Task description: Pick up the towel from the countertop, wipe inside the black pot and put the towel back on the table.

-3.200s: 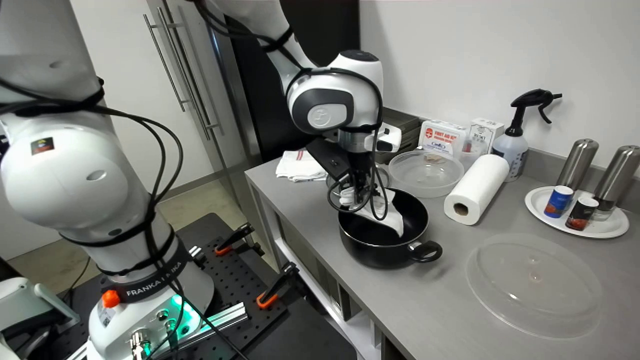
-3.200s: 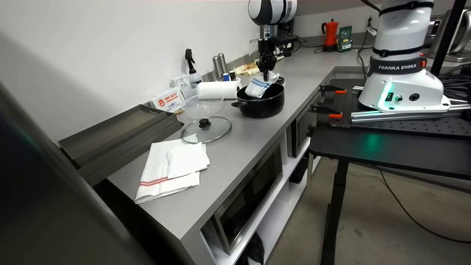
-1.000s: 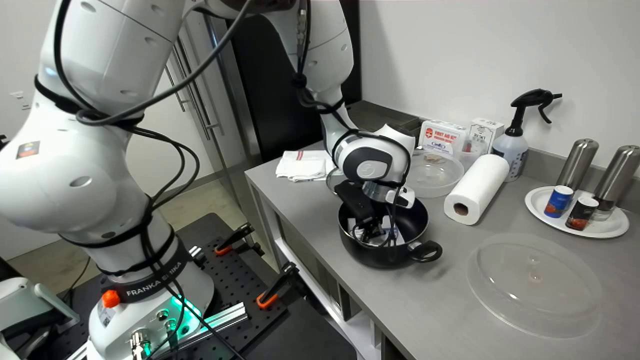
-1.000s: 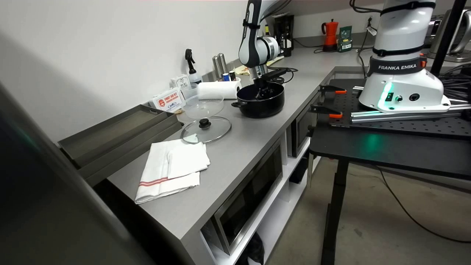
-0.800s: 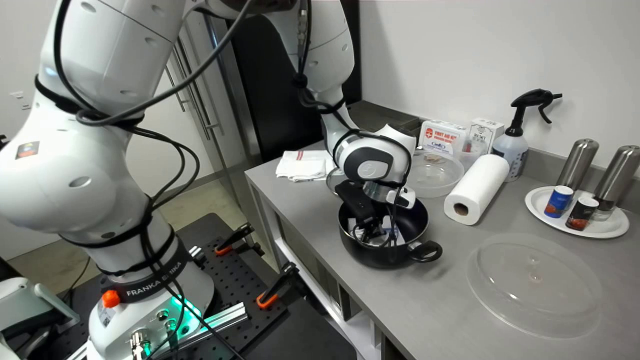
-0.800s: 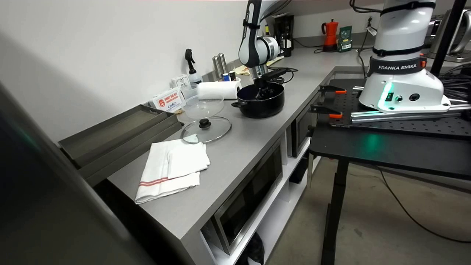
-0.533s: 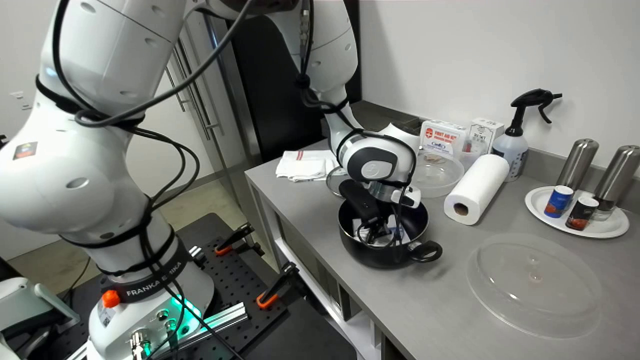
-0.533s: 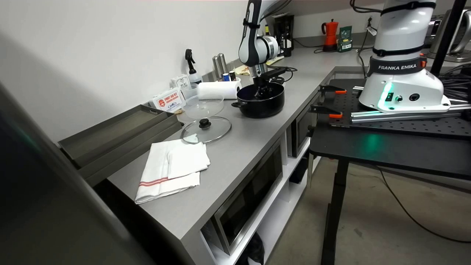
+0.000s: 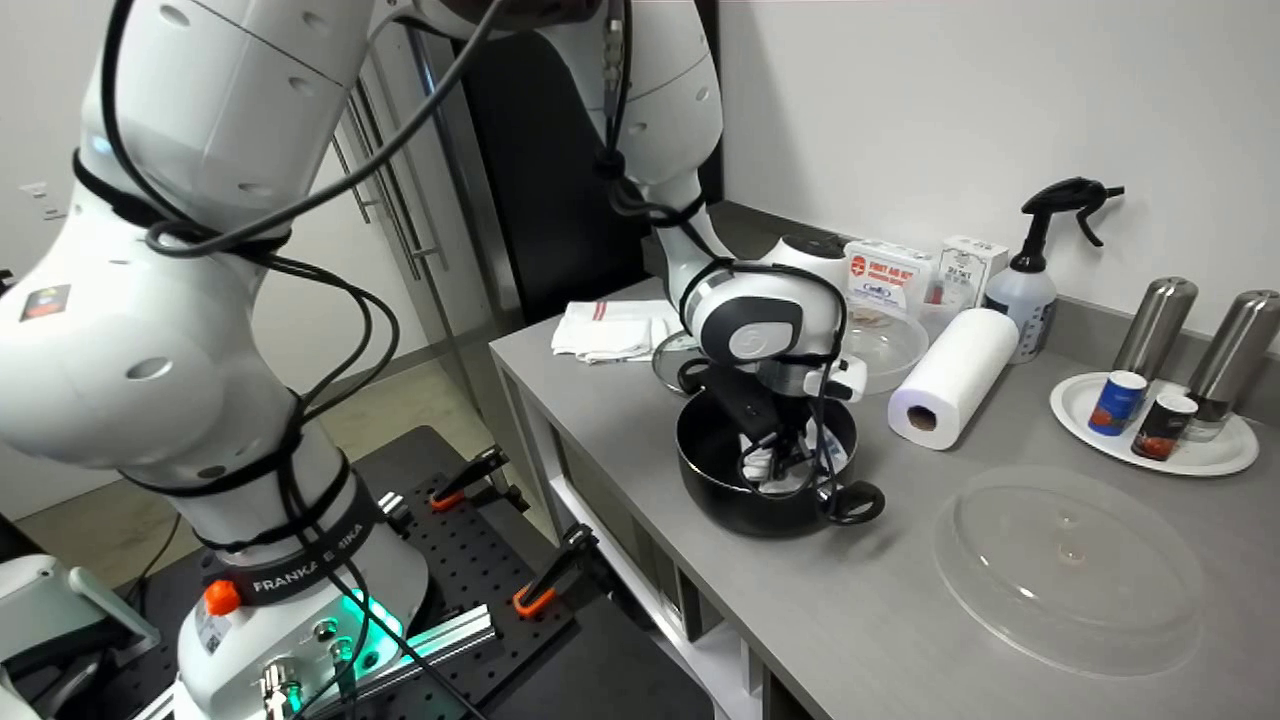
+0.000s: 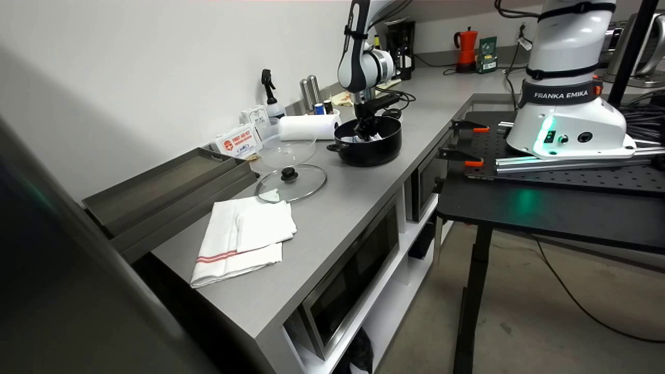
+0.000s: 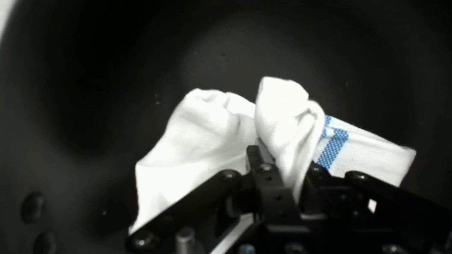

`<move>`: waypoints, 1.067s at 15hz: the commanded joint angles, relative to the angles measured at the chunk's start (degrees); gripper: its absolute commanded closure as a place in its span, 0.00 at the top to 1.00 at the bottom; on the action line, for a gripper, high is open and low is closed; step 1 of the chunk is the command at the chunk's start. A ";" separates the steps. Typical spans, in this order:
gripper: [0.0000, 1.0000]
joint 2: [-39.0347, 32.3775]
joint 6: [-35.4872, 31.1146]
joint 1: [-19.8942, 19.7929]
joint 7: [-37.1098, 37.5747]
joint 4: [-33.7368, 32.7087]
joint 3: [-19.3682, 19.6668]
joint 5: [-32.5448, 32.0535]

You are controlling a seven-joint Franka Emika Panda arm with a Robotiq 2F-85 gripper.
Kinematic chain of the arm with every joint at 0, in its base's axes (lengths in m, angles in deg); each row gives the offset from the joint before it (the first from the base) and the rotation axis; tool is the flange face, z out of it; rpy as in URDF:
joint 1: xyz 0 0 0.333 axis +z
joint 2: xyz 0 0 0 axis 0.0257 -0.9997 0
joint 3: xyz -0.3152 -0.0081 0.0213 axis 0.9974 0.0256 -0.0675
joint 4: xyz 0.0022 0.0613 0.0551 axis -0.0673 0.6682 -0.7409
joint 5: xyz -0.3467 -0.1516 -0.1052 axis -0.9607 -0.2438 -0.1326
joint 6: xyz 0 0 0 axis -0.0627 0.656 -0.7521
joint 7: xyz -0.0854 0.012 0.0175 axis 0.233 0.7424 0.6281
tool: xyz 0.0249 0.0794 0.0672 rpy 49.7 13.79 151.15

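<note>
The pincer (image 11: 287,162) points down into the black pot (image 9: 750,512), pinching a bunched fold of the towel (image 11: 197,141). The towel sits inside the black pot and extends to both sides of the grip; blue stripes are visible on one part in the wrist view. Whether it touches the bottom cannot be determined. The black pot stands upright on the table (image 9: 850,610). A paper roll (image 9: 955,375) lies on its side near it. In an exterior view, a transparent glass lid (image 10: 306,187) lies between the black pot and a folded white cloth (image 10: 223,236) with red stripes, overlapping a corner of the cloth.
</note>
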 commanded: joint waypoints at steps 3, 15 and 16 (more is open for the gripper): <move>0.03 0.42 -8.03 3.01 4.65 2.07 3.13 -3.29; 0.03 5.78 -2.37 2.73 2.47 11.00 3.14 -9.28; 0.03 6.72 -1.16 2.42 1.16 12.29 1.79 -9.53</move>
